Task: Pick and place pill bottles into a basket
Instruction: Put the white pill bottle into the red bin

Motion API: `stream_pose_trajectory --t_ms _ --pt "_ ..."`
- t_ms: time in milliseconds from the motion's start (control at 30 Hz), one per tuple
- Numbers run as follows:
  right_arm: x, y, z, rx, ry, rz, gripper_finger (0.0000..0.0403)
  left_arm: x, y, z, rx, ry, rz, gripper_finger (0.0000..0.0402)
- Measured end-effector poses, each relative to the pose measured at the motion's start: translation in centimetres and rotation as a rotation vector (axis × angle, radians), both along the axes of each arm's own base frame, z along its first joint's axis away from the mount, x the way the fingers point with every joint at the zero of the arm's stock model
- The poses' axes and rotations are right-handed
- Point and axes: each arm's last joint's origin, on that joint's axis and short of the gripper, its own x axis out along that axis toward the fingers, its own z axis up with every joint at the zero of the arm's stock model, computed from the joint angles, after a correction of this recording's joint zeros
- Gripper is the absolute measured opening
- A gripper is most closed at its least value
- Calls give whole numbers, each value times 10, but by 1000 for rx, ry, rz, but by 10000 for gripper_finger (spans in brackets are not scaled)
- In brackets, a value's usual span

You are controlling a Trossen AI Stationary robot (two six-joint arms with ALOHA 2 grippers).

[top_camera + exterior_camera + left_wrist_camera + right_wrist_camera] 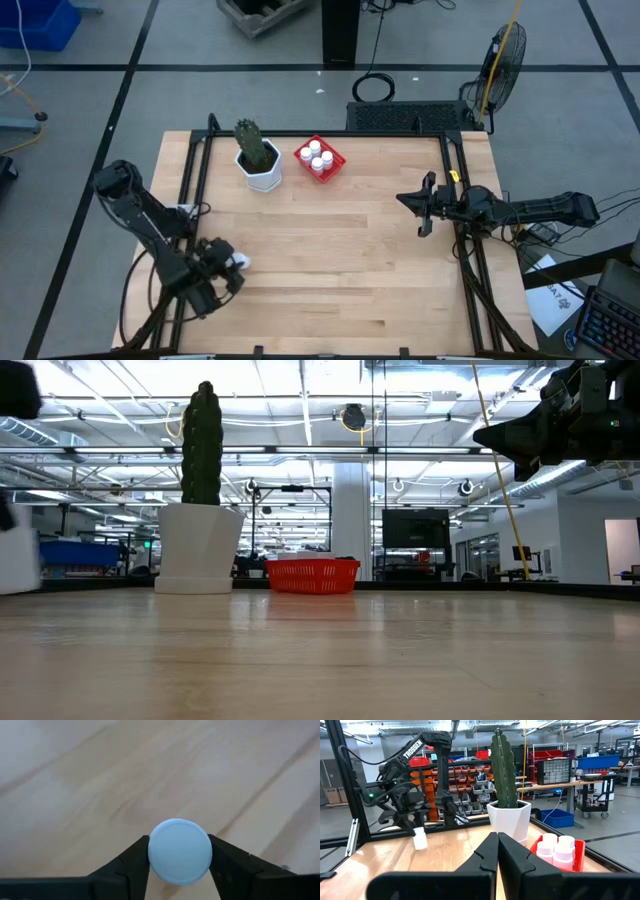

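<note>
A wooden tabletop (330, 250) carries the scene, with a white hexagonal cactus pot (262, 172) standing near its far edge as the reference point. The left arm (140, 215) reaches in from the left edge, well away from the cactus pot on its near side, elbow folded and wrist angled down toward the wood. The right arm (530, 210) stretches level from the right edge, far to the pot's right, its wrist pointed across the tabletop toward the pot.

The red basket (320, 159) sits just to the right of the cactus pot, close but apart from it, with four pill bottles (319, 158) standing upright inside.

The left gripper (180, 857) has its jaws clamped on a fifth pill bottle (180, 851), one finger pressed to each side of the white cap; from the right wrist view the bottle hangs upright just above the wood. The right gripper (497, 852) hovers above the tabletop with its jaws closed together, holding nothing.
</note>
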Motion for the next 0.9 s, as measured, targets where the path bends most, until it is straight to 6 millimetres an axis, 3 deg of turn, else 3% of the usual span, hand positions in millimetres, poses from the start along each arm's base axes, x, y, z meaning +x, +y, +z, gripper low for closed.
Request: stream_pose_trajectory --t_ms 200,400,567,700,900 --pt "0 0 0 0 0 0 4 41 13 4 111 -142 -87 168" --pt "0 0 0 0 0 0 4 91 51 10 213 -152 -157 164" --pt "0 0 0 0 0 0 4 133 90 25 279 -237 -285 191" --pt "0 0 0 0 0 0 4 156 129 41 307 -340 -370 183" --pt "0 0 0 0 0 0 4 167 192 59 340 -394 -319 164"
